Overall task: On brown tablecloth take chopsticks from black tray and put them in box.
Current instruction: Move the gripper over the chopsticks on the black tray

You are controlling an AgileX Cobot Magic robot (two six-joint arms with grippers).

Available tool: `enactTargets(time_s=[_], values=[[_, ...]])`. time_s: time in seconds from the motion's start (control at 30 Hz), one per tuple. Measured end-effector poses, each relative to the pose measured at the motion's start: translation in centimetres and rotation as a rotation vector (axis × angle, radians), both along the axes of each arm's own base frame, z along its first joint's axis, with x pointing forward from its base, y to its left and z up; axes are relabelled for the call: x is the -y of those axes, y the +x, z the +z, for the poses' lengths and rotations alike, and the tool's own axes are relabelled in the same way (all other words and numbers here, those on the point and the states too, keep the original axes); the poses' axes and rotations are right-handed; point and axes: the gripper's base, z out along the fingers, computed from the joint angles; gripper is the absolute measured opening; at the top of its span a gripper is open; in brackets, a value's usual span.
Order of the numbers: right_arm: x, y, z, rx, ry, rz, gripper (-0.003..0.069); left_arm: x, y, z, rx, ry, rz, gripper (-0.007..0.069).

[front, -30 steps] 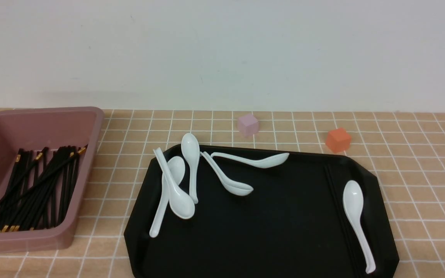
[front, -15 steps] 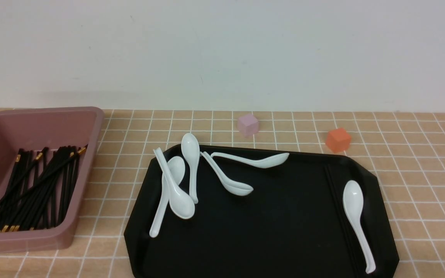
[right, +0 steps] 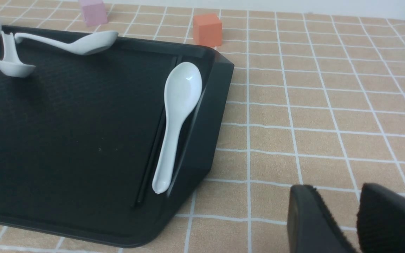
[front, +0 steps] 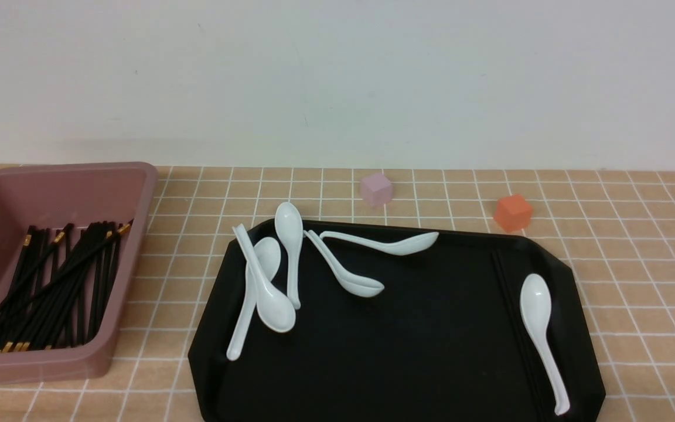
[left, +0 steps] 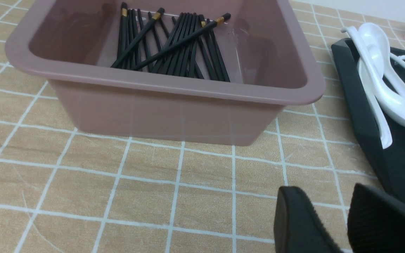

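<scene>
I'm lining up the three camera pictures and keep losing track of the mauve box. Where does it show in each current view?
Front view: the mauve box is at the left edge, partly cut off.
Left wrist view: upper left to centre, its top cut off.
Right wrist view: not in it.
Shared landmark: the black tray, right of the box in the front view, shows in all three, cut off in each.

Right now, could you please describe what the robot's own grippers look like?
In the wrist views, the left gripper and the right gripper look alike: dark grey to black fingers, tapered, with blunt rounded tips. They are blurred, and I see no markings or cables on them. The arms themselves are out of view.
</scene>
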Motion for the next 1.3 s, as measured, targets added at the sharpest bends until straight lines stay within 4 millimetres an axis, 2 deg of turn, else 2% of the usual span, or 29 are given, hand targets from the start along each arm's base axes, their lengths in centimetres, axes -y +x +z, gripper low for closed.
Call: enactTargets(time_s=[0.3, 0.37, 0.57, 0.73, 0.93, 1.03, 1.17, 1.2, 1.27, 1.3], values=[[-0.1, 0.0, 0.0, 0.000, 0.025, -0.001, 0.0239, 0.0, 0.0, 0.0, 0.000, 0.000, 0.000, 0.0238], [-0.4, 0.0, 0.1, -0.003, 0.176, -0.009, 0.0239, 0.0, 0.0, 0.0, 0.000, 0.000, 0.000, 0.0238], [-1.6, 0.0, 0.6, -0.052, 0.856, -0.050, 0.0239, 0.0, 0.0, 0.0, 0.000, 0.000, 0.000, 0.0238], [-1.7, 0.0, 1.0, -0.045, 1.026, -0.056, 0.0239, 0.0, 0.0, 0.0, 0.000, 0.000, 0.000, 0.0238], [-1.7, 0.0, 1.3, -0.020, 1.044, -0.048, 0.0229, 0.0, 0.0, 0.0, 0.000, 0.000, 0.000, 0.0238], [-1.6, -0.2, 4.0, 0.099, 0.914, 0.014, 0.0173, 0.0, 0.0, 0.0, 0.000, 0.000, 0.000, 0.0238], [-1.4, -0.5, 9.8, 0.241, 0.721, 0.081, 0.0031, 0.0, 0.0, 0.0, 0.000, 0.000, 0.000, 0.0238], [-1.6, -0.4, 10.8, 0.237, 0.664, 0.095, 0.0002, 0.0, 0.0, 0.0, 0.000, 0.000, 0.000, 0.0238], [-1.9, 0.5, 12.8, 0.183, 0.566, 0.122, -0.0010, 0.0, 0.0, 0.0, 0.000, 0.000, 0.000, 0.0238], [-2.3, 1.3, 13.5, 0.095, 0.505, 0.148, -0.0008, 0.0, 0.0, 0.0, 0.000, 0.000, 0.000, 0.0238]])
